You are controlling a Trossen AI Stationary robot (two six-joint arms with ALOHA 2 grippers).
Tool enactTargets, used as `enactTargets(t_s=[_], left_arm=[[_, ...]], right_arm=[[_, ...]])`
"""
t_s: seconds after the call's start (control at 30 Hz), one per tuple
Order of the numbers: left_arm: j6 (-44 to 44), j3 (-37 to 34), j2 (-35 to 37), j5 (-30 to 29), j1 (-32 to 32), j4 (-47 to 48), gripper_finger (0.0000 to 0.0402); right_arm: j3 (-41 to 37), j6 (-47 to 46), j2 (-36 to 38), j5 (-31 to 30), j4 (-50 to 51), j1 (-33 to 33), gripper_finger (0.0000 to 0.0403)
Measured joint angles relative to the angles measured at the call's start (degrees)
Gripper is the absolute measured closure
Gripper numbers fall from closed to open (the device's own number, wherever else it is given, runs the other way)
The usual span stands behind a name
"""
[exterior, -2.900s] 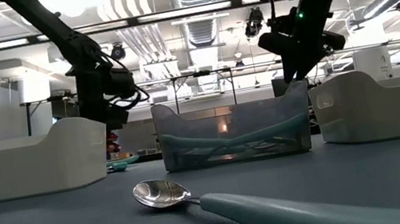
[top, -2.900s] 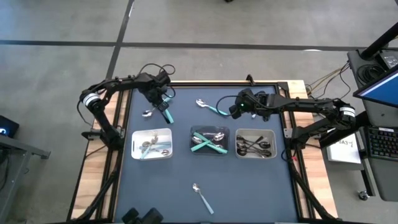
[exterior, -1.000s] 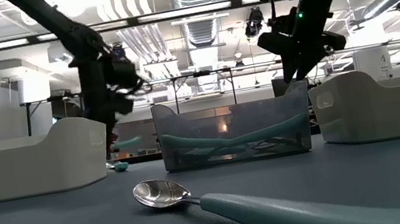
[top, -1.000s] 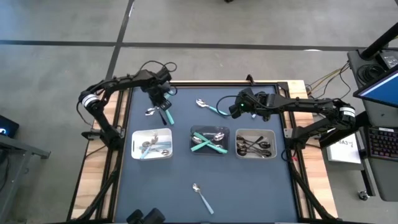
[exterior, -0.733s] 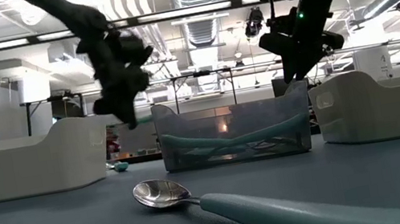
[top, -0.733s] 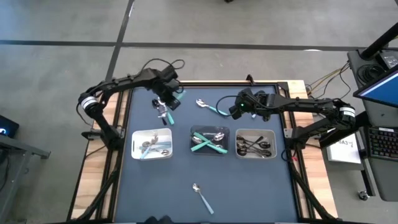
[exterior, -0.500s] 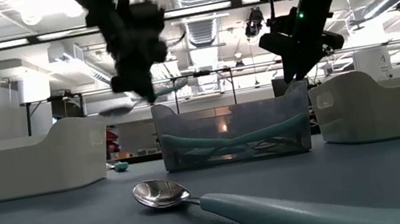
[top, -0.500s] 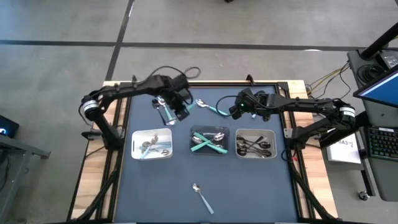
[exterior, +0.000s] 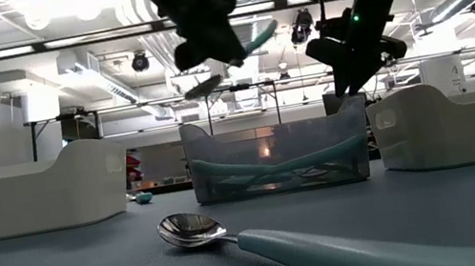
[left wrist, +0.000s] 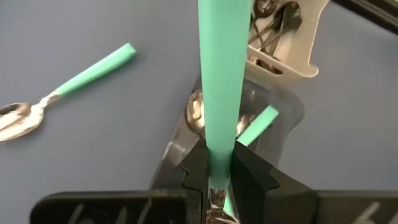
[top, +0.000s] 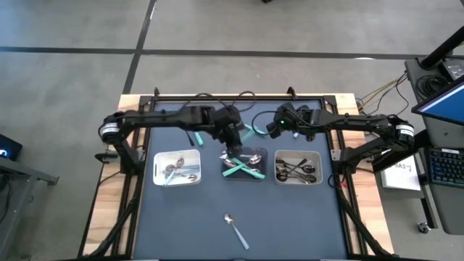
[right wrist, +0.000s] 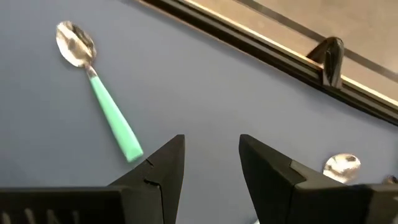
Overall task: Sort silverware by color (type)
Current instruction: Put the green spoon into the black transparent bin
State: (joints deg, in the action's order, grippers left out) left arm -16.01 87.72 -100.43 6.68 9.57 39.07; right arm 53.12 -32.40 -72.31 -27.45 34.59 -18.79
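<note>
Writing: we find no brand, label or lettering we can read.
Left gripper point(top: 232, 144): we see it pinching a teal-handled utensil point(left wrist: 222, 81), held in the air above the middle tray point(top: 225, 153) at the frame's centre.
Held utensil's axis: in the left wrist view we see its handle run straight away from the fingers point(left wrist: 194, 171); in the low view it tilts, handle end up to the right.
Right gripper point(right wrist: 209, 163): we see its fingers spread and holding nothing, hovering right of centre, near a teal-handled spoon point(right wrist: 97, 96) lying flat.
Lower centre: we see another teal spoon point(top: 235, 230) lying diagonally, bowl toward upper left.
</note>
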Motion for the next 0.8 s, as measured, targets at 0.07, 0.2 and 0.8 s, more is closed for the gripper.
enactTargets(t_s=[0.07,0.2,0.8], left_arm=[[-1.08,0.00,-1.30,0.00,-0.75,-1.82,0.0371],[-3.00,-0.04,-3.36,-0.03,-1.67,-2.61,0.0371],[-5.97,-0.11,-6.96,-0.77,-4.19,-5.03,0.0346]], right_arm=[[0.03,-0.66,0.00,0.05,-0.92,0.00,0.0257],[0.04,-1.05,0.00,0.32,-0.90,0.00,0.0257],[0.04,-1.04,0.02,0.42,-1.03,0.00,0.0257]])
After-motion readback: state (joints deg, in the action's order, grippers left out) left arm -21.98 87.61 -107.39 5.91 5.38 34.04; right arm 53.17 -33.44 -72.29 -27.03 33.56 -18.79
